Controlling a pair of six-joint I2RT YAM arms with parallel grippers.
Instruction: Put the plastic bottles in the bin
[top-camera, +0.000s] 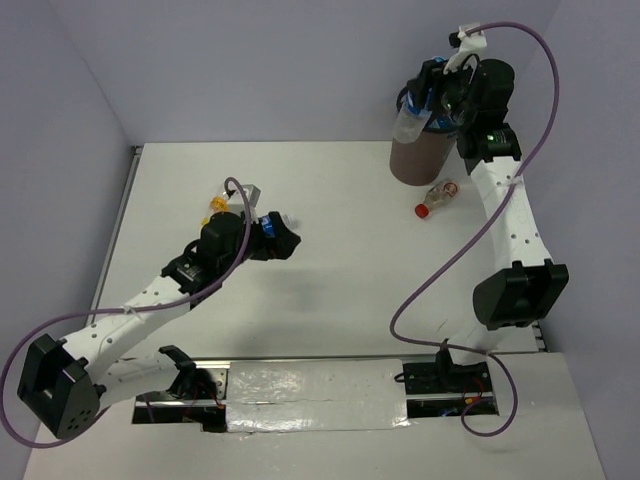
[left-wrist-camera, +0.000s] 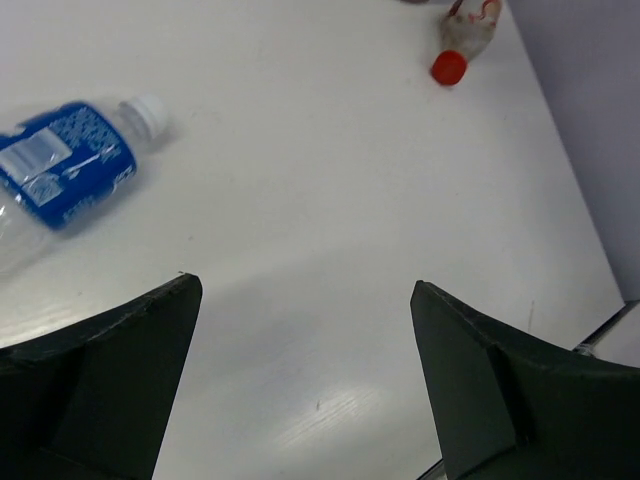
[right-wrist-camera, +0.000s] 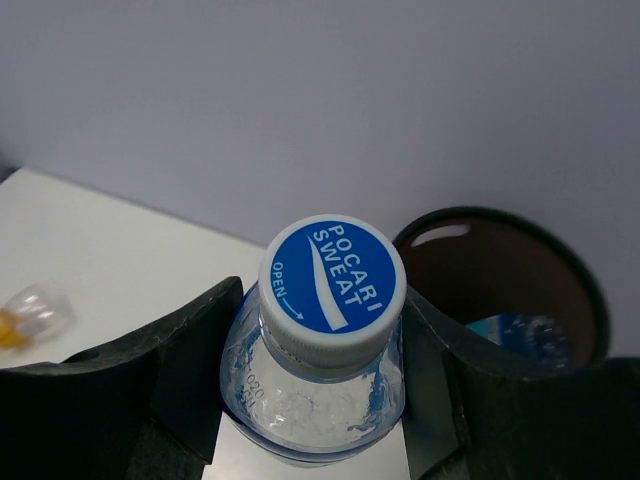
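Note:
My right gripper (top-camera: 437, 100) (right-wrist-camera: 325, 345) is shut on a clear plastic bottle (top-camera: 410, 122) with a blue cap (right-wrist-camera: 333, 275), held upright just left of the brown bin's (top-camera: 418, 163) opening. Inside the bin (right-wrist-camera: 590, 300) lies a blue-labelled bottle (right-wrist-camera: 522, 336). My left gripper (top-camera: 283, 243) (left-wrist-camera: 305, 290) hangs open over bare table with nothing between its fingers. A blue-labelled, white-capped bottle (left-wrist-camera: 70, 165) (top-camera: 267, 224) lies just beside it. A red-capped bottle (top-camera: 437, 198) (left-wrist-camera: 462, 40) lies in front of the bin. A yellow-capped bottle (top-camera: 217, 208) (right-wrist-camera: 25, 315) lies at mid-left.
The white table (top-camera: 340, 270) ends at the purple back wall right behind the bin. A wall also runs along its left edge. A shiny metal plate (top-camera: 310, 395) sits between the arm bases. Purple cables (top-camera: 440, 275) loop beside each arm.

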